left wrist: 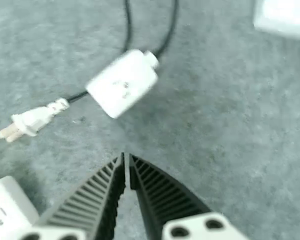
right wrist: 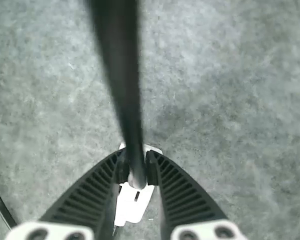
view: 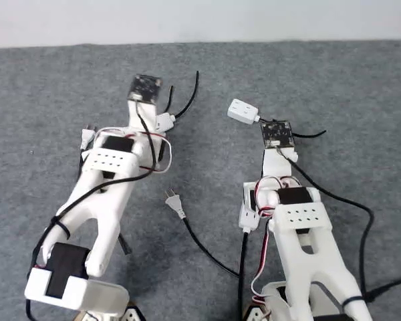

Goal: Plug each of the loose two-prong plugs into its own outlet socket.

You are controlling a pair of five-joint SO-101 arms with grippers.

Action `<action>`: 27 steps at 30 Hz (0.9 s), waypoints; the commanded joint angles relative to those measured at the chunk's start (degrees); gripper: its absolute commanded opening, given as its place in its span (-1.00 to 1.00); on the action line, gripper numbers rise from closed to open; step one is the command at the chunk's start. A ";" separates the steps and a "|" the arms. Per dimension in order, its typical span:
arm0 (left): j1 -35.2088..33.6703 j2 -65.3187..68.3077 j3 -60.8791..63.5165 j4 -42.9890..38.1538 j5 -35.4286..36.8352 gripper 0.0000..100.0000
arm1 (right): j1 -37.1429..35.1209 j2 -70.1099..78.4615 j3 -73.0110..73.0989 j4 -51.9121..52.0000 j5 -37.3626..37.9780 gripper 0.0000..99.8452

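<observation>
A white outlet socket (left wrist: pixel 122 90) on a black cord lies on the grey carpet just beyond my left gripper (left wrist: pixel 126 161), which is shut on nothing. A white two-prong plug (left wrist: pixel 30 121) lies beside that socket; the high view shows the socket (view: pixel 166 122) and plug (view: pixel 88 137) on either side of the left arm. My right gripper (right wrist: pixel 135 170) is shut on a thick black cord (right wrist: pixel 117 75), with a small white slotted piece (right wrist: pixel 132 202) under its fingertips. Another loose plug (view: pixel 174 201) lies between the arms, and a second socket (view: pixel 242 112) sits farther back.
A white block (view: pixel 248 215) with a black cord lies against the right arm's side. Black cords (view: pixel 210 253) cross the carpet between the arm bases. Another white socket corner (left wrist: pixel 2 210) shows close beside the left gripper. Open carpet lies at far left and far right.
</observation>
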 commanded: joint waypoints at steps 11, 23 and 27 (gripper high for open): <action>-3.69 -2.11 -4.00 -1.41 5.19 -0.97 | -7.87 0.57 0.88 6.20 -2.02 -0.35; -3.69 -1.67 -4.70 -1.41 5.10 -0.97 | -12.00 4.79 0.26 3.38 -4.66 -0.49; -3.69 -1.67 -4.70 -1.41 5.10 -0.97 | -12.09 7.52 -1.14 3.65 -4.66 -0.50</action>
